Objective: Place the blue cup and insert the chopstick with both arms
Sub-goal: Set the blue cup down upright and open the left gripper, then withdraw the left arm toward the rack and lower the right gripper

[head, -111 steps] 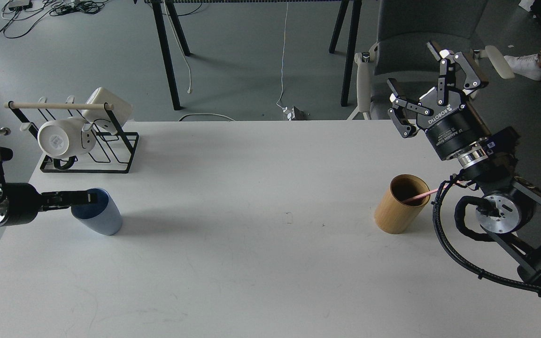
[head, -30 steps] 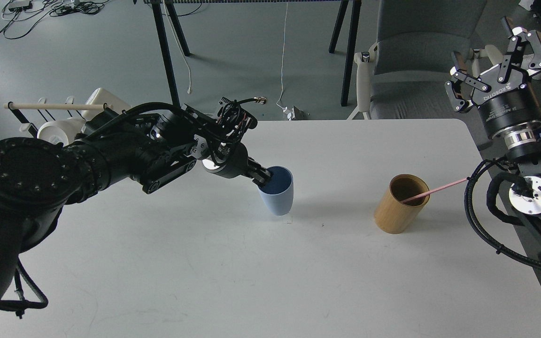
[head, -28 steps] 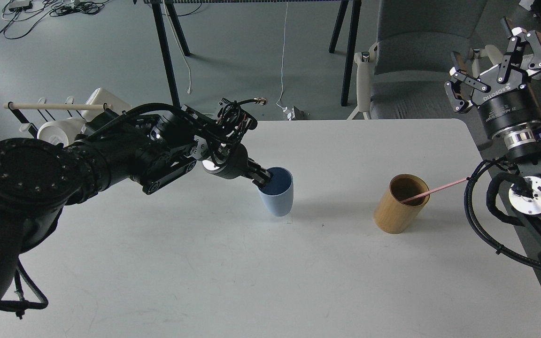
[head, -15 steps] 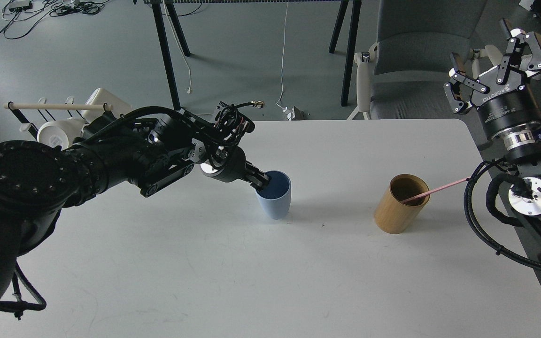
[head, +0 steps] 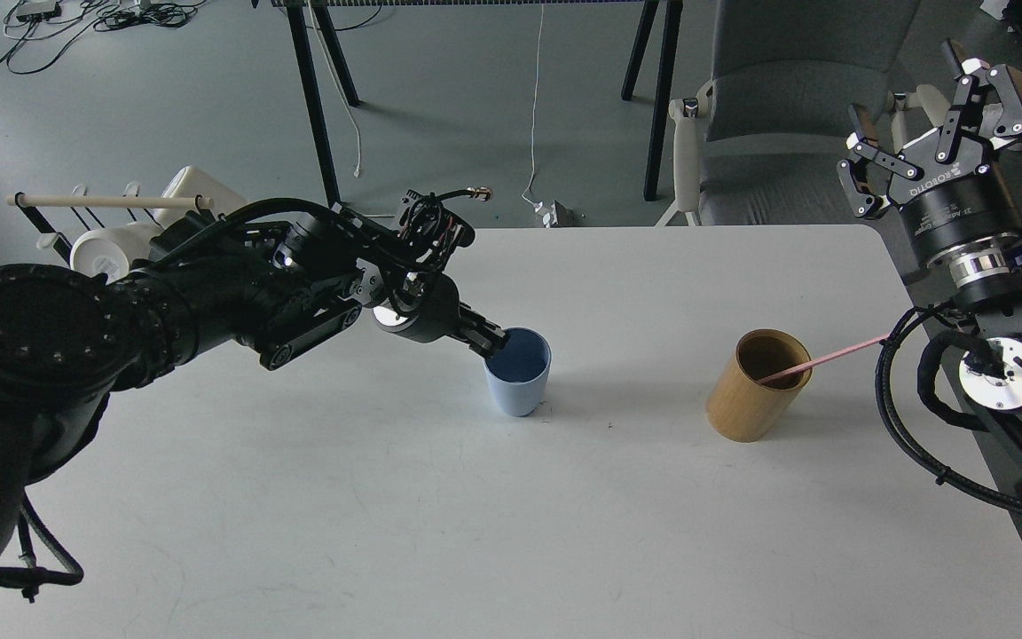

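Note:
The pale-blue cup (head: 518,382) stands upright on the white table (head: 440,515), near its middle. My left gripper (head: 493,342) is shut on the cup's left rim, one finger inside it. A thin pink chopstick (head: 821,360) leans out to the right of the tan bamboo cylinder holder (head: 752,390), right of the cup. My right gripper (head: 923,111) is open and empty, raised high beyond the table's right edge, well above the holder.
A black wire rack (head: 94,231) with white mugs and a pale wooden dowel stands at the back left, partly hidden by my left arm. A grey chair (head: 777,98) and black table legs stand behind the table.
My left arm has carried the cup from the left side to the table's middle and lowered it upright onto the surface. My right gripper has moved up and to the right.

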You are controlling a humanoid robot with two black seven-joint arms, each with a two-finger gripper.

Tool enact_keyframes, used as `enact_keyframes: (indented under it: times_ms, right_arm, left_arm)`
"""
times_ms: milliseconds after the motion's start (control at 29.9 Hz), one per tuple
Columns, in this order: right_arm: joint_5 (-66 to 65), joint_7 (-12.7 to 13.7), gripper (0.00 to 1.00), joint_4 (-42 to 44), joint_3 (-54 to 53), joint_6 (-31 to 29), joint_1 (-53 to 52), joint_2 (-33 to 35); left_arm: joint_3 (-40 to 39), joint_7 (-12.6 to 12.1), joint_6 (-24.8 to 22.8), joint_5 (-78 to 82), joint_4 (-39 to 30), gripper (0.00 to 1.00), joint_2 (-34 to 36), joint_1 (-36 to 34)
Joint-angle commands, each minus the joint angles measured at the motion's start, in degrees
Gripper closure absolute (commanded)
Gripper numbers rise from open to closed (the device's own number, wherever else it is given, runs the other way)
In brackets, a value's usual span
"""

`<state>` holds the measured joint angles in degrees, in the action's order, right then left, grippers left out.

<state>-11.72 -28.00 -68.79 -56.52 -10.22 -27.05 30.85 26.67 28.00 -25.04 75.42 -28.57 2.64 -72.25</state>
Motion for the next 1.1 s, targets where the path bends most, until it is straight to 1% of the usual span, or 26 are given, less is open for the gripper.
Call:
enact_keyframes:
  times_ms: [0,100,134,267,334,401,501,568,635,702,735,835,935,1069]
  right_arm:
    - [-1.9,0.0,0.1,-0.81,0.09,-0.06,-0.02,0.34]
    - [-8.73,0.0,0.09,-1.08,-0.35,0.47,-1.33,1.57]
    - [-11.98,0.0,0.09,-1.43,-0.35,0.73,-2.38,2.27]
    - [-26.3,0.0,0.09,-3.53,-0.17,3.79,-5.46,6.22]
    - [-33.87,0.0,0.09,-5.11,-0.17,6.34,-5.64,8.42]
    - [-39.68,0.0,0.09,-7.31,0.18,9.16,-5.55,12.19]
    - [-44.87,0.0,0.09,-11.18,1.14,15.39,-4.68,19.05]
    - [-48.03,0.0,0.09,-13.03,2.81,20.92,-3.54,22.65]
    - [-52.25,0.0,0.09,-13.73,4.13,27.94,-1.26,25.82]
    - [-56.03,0.0,0.09,-13.91,4.66,34.53,0.85,27.41]
    - [-57.88,0.0,0.09,-13.83,4.84,37.88,2.34,27.59]
    - [-60.35,0.0,0.09,-13.65,4.93,38.22,6.91,27.42]
    - [-61.84,0.0,0.09,-13.3,5.89,38.22,11.75,25.84]
    - [-63.34,0.0,0.09,-11.89,5.46,38.22,17.2,17.6]
  left_arm:
    - [-5.03,0.0,-2.96,-1.94,0.09,0.42,2.01,0.09]
    - [-12.58,0.0,-2.96,-7.81,0.09,0.28,5.78,0.96]
    - [-15.13,0.0,-2.96,-10.01,0.09,0.25,7.54,2.01]
    - [-23.31,0.0,-2.96,-16.08,-0.34,0.15,12.82,5.71]
    - [-27.96,0.0,-2.96,-18.37,-1.83,0.13,15.71,8.25]
    - [-33.85,0.0,-2.96,-21.36,-4.9,0.12,18.44,12.02]
    - [-44.21,0.0,-2.96,-25.93,-10.61,0.09,21.7,18.26]
    - [-50.98,0.0,-2.96,-28.22,-15.26,0.09,23.19,22.92]
    - [-58.27,0.0,-2.96,-29.8,-21.06,0.09,24.6,27.23]
    - [-64.78,0.0,-2.96,-32.08,-25.11,0.09,25.13,31.18]
    - [-67.77,0.0,-2.96,-33.49,-26.52,0.09,25.05,33.38]
    - [-73.15,0.0,-2.96,-37.09,-28.73,0.08,24.61,37.25]
    - [-74.48,0.0,-2.96,-38.6,-29.17,0.08,24.61,38.67]
    - [-74.13,0.0,-2.96,-38.6,-29.17,0.08,24.61,38.93]
